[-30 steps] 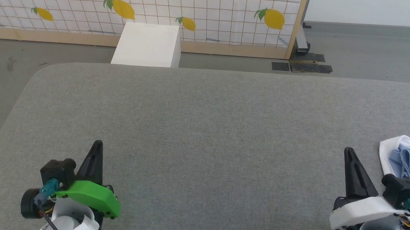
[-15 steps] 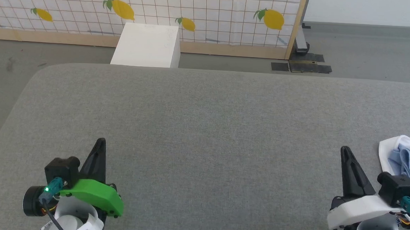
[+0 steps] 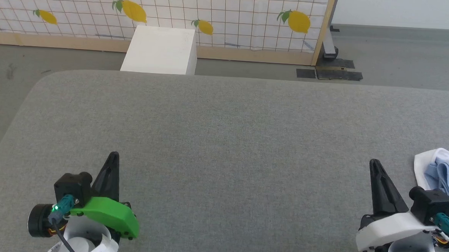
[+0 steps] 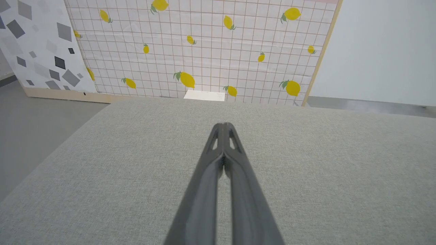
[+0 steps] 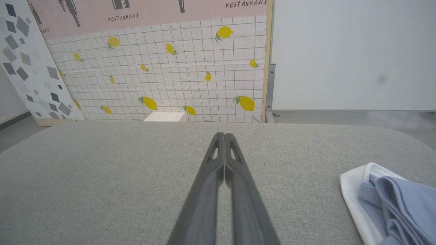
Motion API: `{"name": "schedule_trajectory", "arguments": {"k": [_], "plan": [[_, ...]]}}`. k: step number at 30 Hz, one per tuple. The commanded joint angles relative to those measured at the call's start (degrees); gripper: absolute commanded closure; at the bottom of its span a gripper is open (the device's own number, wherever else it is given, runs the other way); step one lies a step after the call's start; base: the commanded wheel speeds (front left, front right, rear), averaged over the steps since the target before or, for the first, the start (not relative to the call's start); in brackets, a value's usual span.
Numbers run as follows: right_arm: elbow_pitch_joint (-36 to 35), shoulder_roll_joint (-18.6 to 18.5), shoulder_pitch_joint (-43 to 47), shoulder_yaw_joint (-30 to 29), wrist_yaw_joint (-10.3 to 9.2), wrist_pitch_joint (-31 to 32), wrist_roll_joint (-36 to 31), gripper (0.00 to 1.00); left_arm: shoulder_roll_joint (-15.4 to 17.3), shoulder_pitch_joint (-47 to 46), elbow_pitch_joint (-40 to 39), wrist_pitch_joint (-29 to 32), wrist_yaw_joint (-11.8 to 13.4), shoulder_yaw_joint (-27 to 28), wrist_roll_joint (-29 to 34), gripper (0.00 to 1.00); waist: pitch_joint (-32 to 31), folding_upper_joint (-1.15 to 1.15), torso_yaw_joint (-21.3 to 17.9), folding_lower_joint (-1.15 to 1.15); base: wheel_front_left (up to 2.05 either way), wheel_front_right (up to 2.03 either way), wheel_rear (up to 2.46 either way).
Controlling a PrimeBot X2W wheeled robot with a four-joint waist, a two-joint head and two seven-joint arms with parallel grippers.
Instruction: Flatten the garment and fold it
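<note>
My left gripper and right gripper have edged inward, pinched closed, empty. A pink panel reads "RESTAURANT". The garment, crumpled blue, white-collared, lies beside my right gripper on woven grey padding.

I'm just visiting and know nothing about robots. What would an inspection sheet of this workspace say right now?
Surface: grey fabric-covered table, smooth, rounded corners.
Job's things: light blue polo shirt, white collar, bunched at the table's right edge.
Clutter: nothing seen.
Claws: left claw and right claw both shut, empty; right claw beside the shirt, not touching.
Cables: black cable at left wrist; thin coloured wires at right wrist.
Surroundings: white box, lemon-print screen, dark mats on grey floor.
</note>
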Motion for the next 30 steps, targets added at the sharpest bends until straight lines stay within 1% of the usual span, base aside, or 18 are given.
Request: {"name": "schedule_trajectory", "arguments": {"k": [1, 23, 30], "plan": [[-0.45, 0.03, 0.54, 0.25, -0.04, 0.42, -0.83, 1.00, -0.56, 1.03, -0.36, 0.37, -0.45, 0.57, 1.33, 1.00, -0.01, 0.00, -0.01, 0.00, 0.00, 0.00, 0.00], [-1.89, 0.05, 0.74, 1.37, -0.06, 2.21, -2.85, 1.00, -3.79, 1.96, -2.16, 2.59, -1.73, 3.50, 7.22, 1.00, -0.15, 0.00, -0.16, 0.00, 0.00, 0.00, 0.00], [-2.60, 0.05, 0.84, 1.92, -0.06, 3.09, -3.84, 1.00, -5.37, 2.42, -3.04, 3.67, -2.36, 4.94, 10.11, 1.00, -0.21, 0.00, -0.24, 0.00, 0.00, 0.00, 0.00]]}}
